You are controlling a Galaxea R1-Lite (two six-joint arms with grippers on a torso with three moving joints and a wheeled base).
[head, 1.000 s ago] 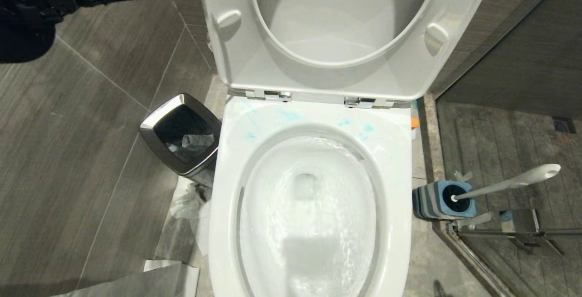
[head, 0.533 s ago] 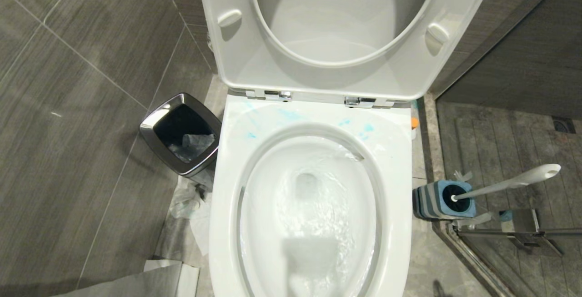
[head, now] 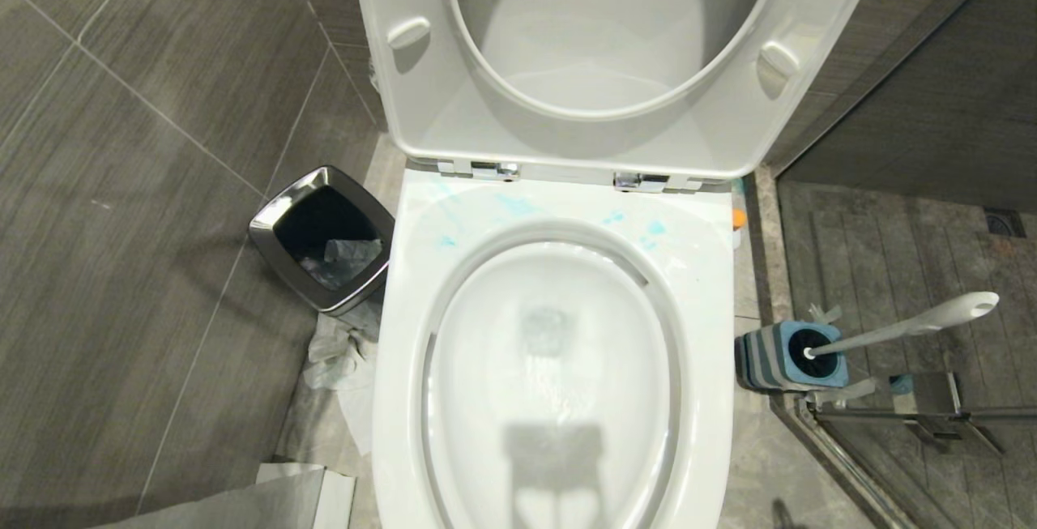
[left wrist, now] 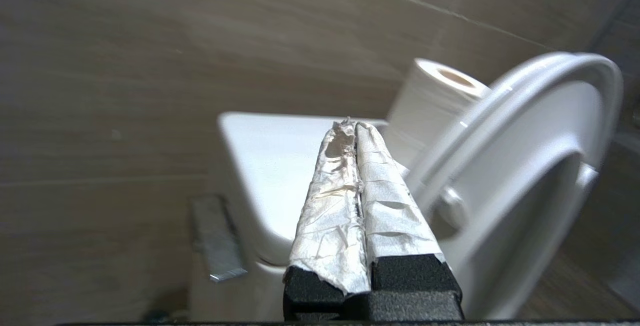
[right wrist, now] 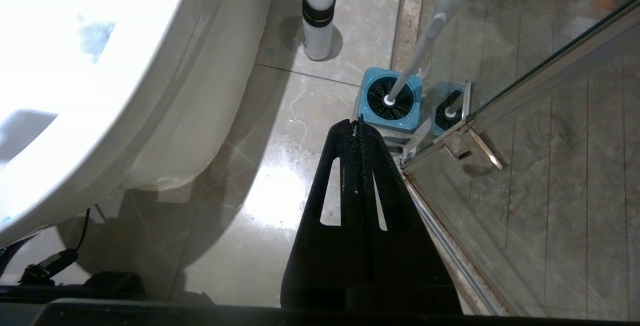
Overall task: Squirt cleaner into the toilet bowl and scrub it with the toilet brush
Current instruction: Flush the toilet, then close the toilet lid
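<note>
The white toilet bowl [head: 713, 334] fills the middle of the head view, its seat and lid [head: 624, 51] raised. Turquoise smears mark the back of its rim, and calm water lies in the basin. To its right the toilet brush [head: 907, 326] leans in its blue-and-grey holder [head: 790, 355]. The cleaner shows only as an orange cap [head: 738, 219] behind the rim; its pale bottle [right wrist: 318, 11] stands on the floor beside the bowl [right wrist: 100, 91]. My left gripper [left wrist: 354, 124], paper-wrapped and shut on nothing, points at the tank [left wrist: 265, 166]. My right gripper [right wrist: 356, 122] is shut and empty, just short of the brush holder [right wrist: 390, 101].
A chrome-rimmed black bin [head: 324, 237] stands left of the bowl, with crumpled paper [head: 340, 351] on the floor below it. A glass shower door and its metal hinge [head: 923, 407] close off the right. A toilet roll [left wrist: 435, 91] sits on the tank.
The dark left arm at the head view's top left corner has left that view. The swirling water in the bowl has settled.
</note>
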